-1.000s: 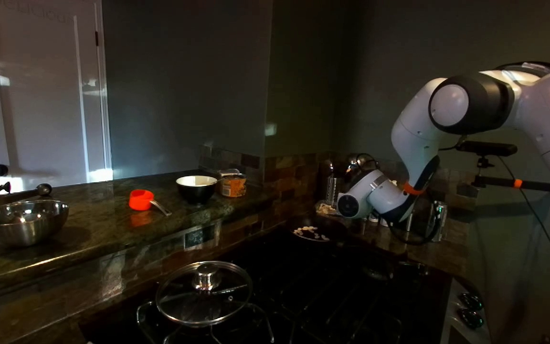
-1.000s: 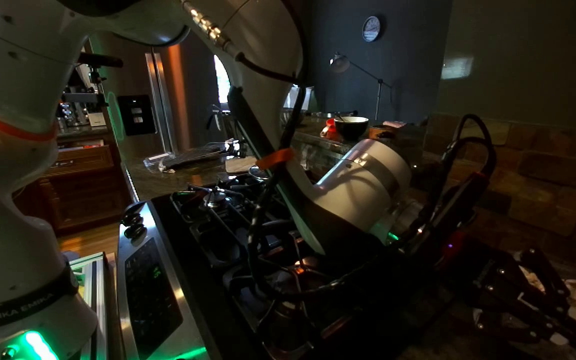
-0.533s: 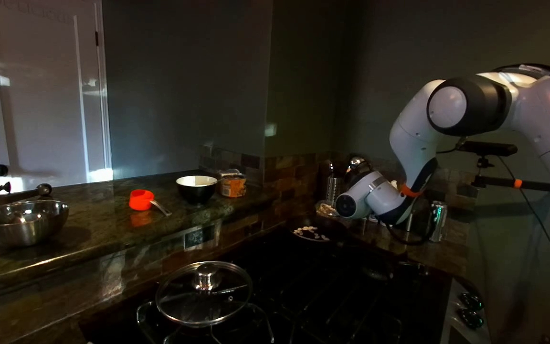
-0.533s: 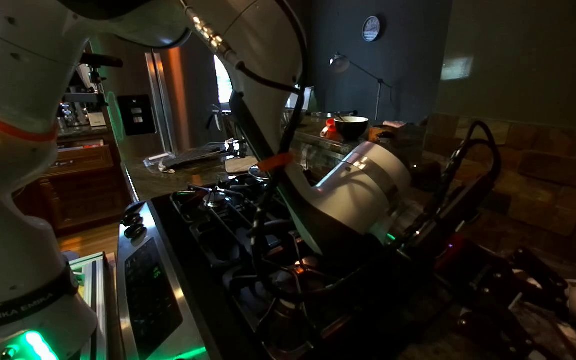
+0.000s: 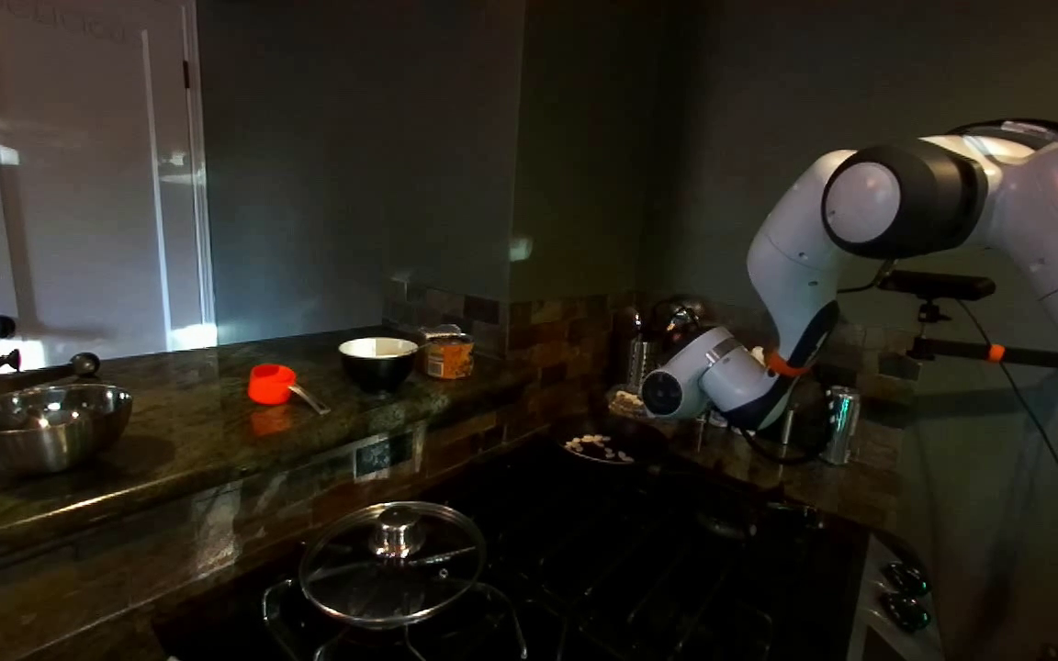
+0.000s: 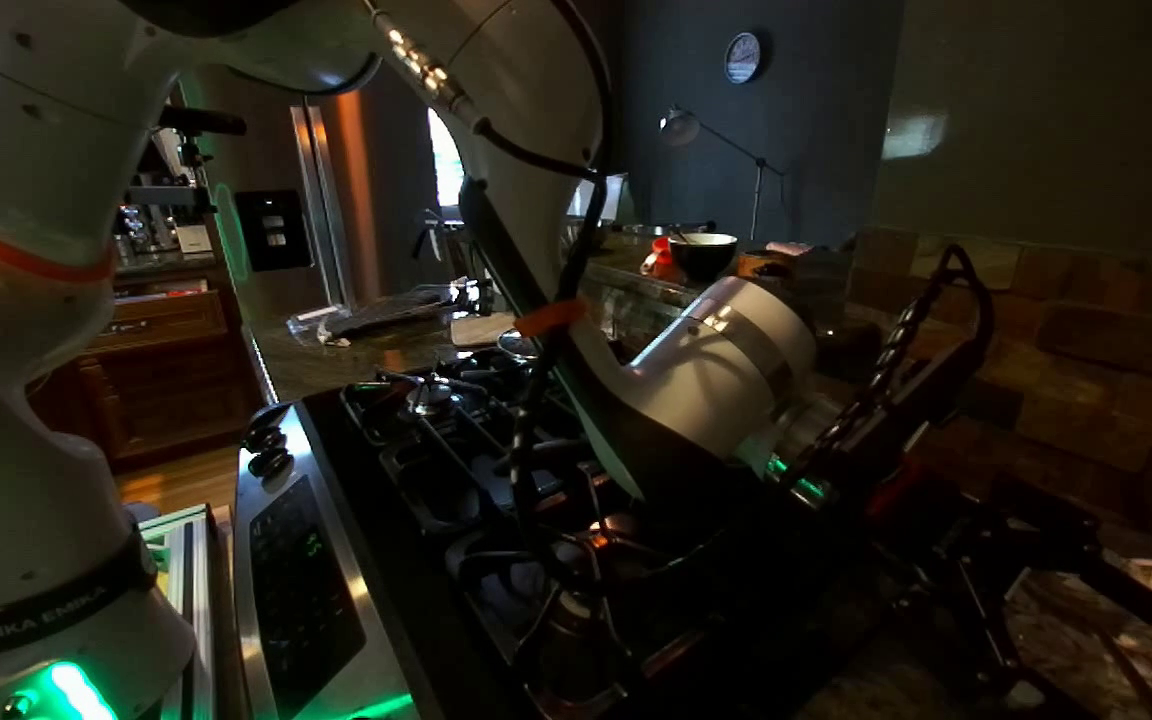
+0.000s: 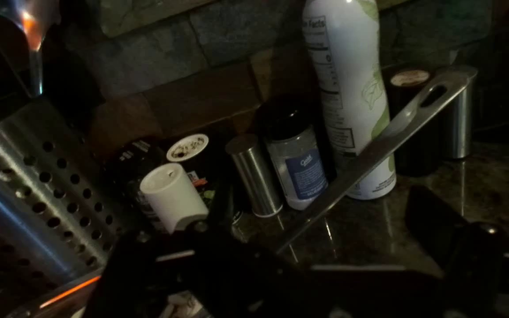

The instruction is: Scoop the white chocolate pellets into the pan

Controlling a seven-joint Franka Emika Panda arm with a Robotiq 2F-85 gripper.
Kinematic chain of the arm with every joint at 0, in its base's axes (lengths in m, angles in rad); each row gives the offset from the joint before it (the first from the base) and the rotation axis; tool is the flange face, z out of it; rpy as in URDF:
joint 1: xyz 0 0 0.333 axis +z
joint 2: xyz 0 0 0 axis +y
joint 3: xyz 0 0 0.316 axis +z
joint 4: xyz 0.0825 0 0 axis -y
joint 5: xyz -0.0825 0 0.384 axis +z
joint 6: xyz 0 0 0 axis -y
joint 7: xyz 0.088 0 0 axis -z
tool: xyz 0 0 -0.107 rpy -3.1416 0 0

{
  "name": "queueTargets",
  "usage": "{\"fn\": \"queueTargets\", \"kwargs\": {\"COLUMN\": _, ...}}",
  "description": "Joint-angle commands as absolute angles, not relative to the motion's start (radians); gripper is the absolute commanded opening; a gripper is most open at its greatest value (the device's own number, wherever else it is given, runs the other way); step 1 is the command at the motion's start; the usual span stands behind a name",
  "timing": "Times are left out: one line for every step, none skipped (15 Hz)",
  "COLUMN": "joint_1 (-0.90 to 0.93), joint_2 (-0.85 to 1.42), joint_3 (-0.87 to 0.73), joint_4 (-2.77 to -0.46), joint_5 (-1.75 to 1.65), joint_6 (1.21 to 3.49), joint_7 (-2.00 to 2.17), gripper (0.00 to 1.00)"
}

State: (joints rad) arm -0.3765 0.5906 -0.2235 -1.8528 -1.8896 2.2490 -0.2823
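Its jaws parted wide, the Robotiq gripper [image 7: 320, 198] spans the bottom of the wrist view, with a metal utensil [image 7: 369, 154] slanting up between them toward the upper right and a labeled white bottle [image 7: 351, 101] behind. In an exterior view, a knobbed glass lid [image 5: 391, 583] sits at bottom, left of center; farther back, just right of center, white chocolate pellets [image 5: 595, 442] lie scattered in the small, shallow pan [image 5: 602, 461].

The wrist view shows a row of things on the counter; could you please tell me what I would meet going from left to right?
Perforated steel holder, white cylindrical container, slim steel cylinder, jar with a blue label, tall white bottle, dark container with a pale top, silvery cylinder.
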Motion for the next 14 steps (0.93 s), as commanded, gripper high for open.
{"fn": "queueTargets", "kwargs": {"joint_1": -0.366, "joint_2": 0.496, "joint_3": -0.23, "joint_4": -1.944, "joint_5": -2.006, "joint_6": 2.385, "joint_7": -0.276, "gripper": 1.0}}
{"fn": "queueTargets", "kwargs": {"joint_1": -0.36, "joint_2": 0.462, "joint_3": -0.233, "joint_4": -1.973, "joint_5": -2.076, "joint_6": 2.42, "joint_7": -0.228, "gripper": 1.0}}
{"fn": "queueTargets", "kwargs": {"joint_1": -0.355, "joint_2": 0.426, "joint_3": -0.235, "joint_4": -2.002, "joint_5": -2.149, "joint_6": 2.448, "joint_7": -0.189, "gripper": 1.0}}
{"fn": "queueTargets", "kwargs": {"joint_1": -0.351, "joint_2": 0.377, "joint_3": -0.235, "joint_4": -2.043, "joint_5": -2.234, "joint_6": 2.468, "joint_7": -0.134, "gripper": 1.0}}
{"fn": "queueTargets", "kwargs": {"joint_1": -0.349, "joint_2": 0.332, "joint_3": -0.232, "joint_4": -2.075, "joint_5": -2.312, "joint_6": 2.486, "joint_7": -0.088, "gripper": 1.0}}
{"fn": "queueTargets", "kwargs": {"joint_1": -0.346, "joint_2": 0.283, "joint_3": -0.228, "joint_4": -2.111, "joint_5": -2.388, "joint_6": 2.496, "joint_7": -0.045, "gripper": 1.0}}
{"fn": "queueTargets", "kwargs": {"joint_1": -0.345, "joint_2": 0.236, "joint_3": -0.222, "joint_4": -2.142, "joint_5": -2.465, "joint_6": 2.505, "joint_7": 0.0, "gripper": 1.0}}
{"fn": "queueTargets", "kwargs": {"joint_1": -0.343, "joint_2": 0.187, "joint_3": -0.217, "joint_4": -2.176, "joint_5": -2.543, "joint_6": 2.514, "joint_7": 0.047, "gripper": 1.0}}
{"fn": "queueTargets", "kwargs": {"joint_1": -0.342, "joint_2": 0.137, "joint_3": -0.211, "joint_4": -2.21, "joint_5": -2.622, "joint_6": 2.522, "joint_7": 0.102, "gripper": 1.0}}
{"fn": "queueTargets", "kwargs": {"joint_1": -0.295, "joint_2": 0.088, "joint_3": -0.19, "joint_4": -2.215, "joint_5": -2.551, "joint_6": 2.52, "joint_7": 0.036, "gripper": 1.0}}
{"fn": "queueTargets", "kwargs": {"joint_1": -0.27, "joint_2": 0.045, "joint_3": -0.177, "joint_4": -2.231, "joint_5": -2.524, "joint_6": 2.525, "joint_7": 0.013, "gripper": 1.0}}
{"fn": "queueTargets", "kwargs": {"joint_1": -0.251, "joint_2": 0.012, "joint_3": -0.164, "joint_4": -2.238, "joint_5": -2.518, "joint_6": 2.523, "joint_7": 0.007, "gripper": 1.0}}
{"fn": "queueTargets", "kwargs": {"joint_1": -0.228, "joint_2": 0.001, "joint_3": -0.147, "joint_4": -2.225, "joint_5": -2.514, "joint_6": 2.533, "joint_7": 0.014, "gripper": 1.0}}
{"fn": "queueTargets", "kwargs": {"joint_1": -0.251, "joint_2": 0.072, "joint_3": -0.178, "joint_4": -2.177, "joint_5": -2.511, "joint_6": 2.521, "joint_7": 0.021, "gripper": 1.0}}
